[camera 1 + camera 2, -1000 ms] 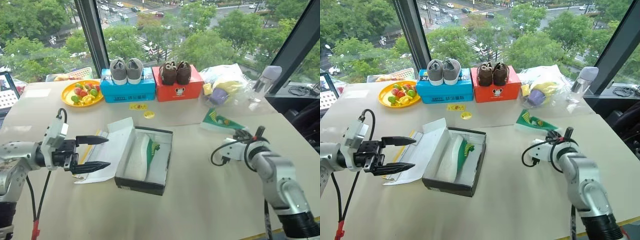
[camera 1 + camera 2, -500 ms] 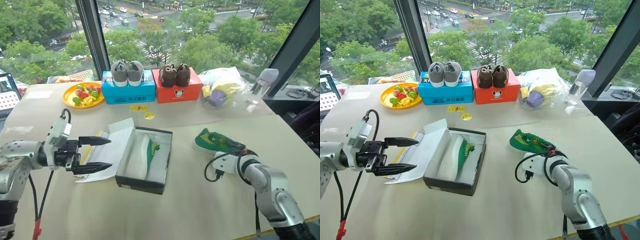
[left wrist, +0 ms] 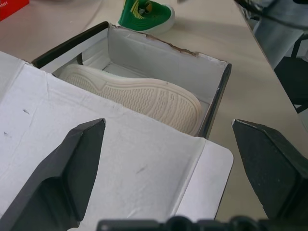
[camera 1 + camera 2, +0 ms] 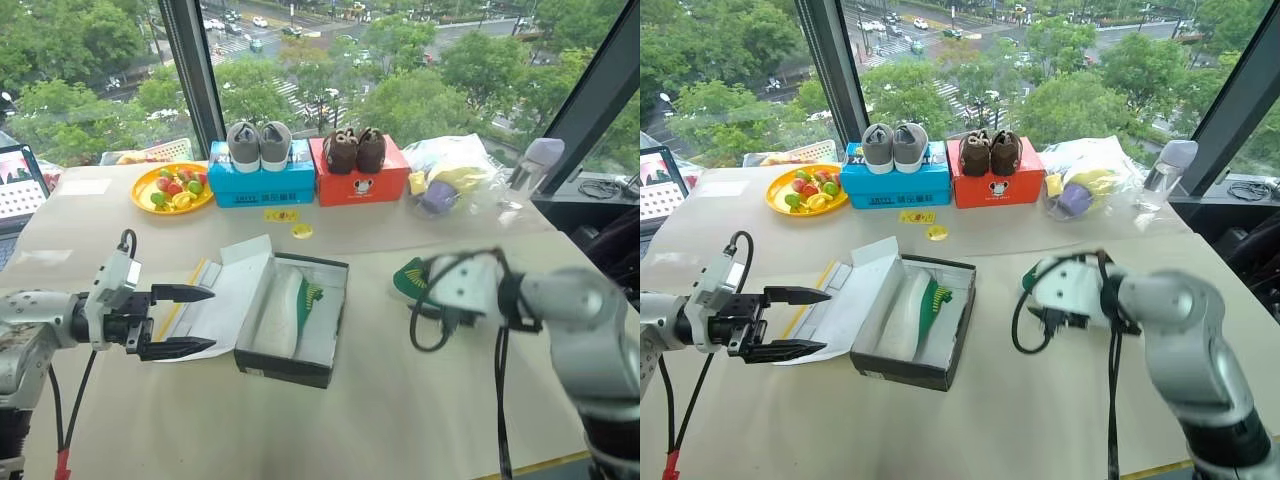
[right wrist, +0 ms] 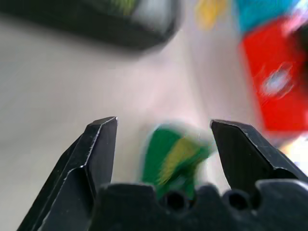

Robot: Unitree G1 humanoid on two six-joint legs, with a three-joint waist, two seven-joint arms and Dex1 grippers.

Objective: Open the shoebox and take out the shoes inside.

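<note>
The shoebox (image 4: pixel 292 318) lies open on the bench (image 4: pixel 400 400), one green shoe (image 3: pixel 147 12) out beside it, the other shoe (image 4: pixel 292 312) inside. Both pincers, right (image 5: pixel 163 139) and left (image 4: pixel 195 320), gape empty. I'd reach the right in, gripping the upturned sole squarely.

Beige table (image 4: pixel 420 400) w/ daylight from big windows behind; dark window frame posts (image 4: pixel 195 70) at left & right. Outside: green trees (image 4: pixel 420 90), street w/ cars. Along far edge of table: yellow fruit plate (image 4: pixel 172 188), blue shoebox (image 4: pixel 260 183) w/ grey pair on top, red shoebox (image 4: pixel 362 184) w/ brown pair, plastic bag (image 4: pixel 455 180), bottle (image 4: pixel 535 165). Laptop (image 4: pixel 20 190) at far left.
</note>
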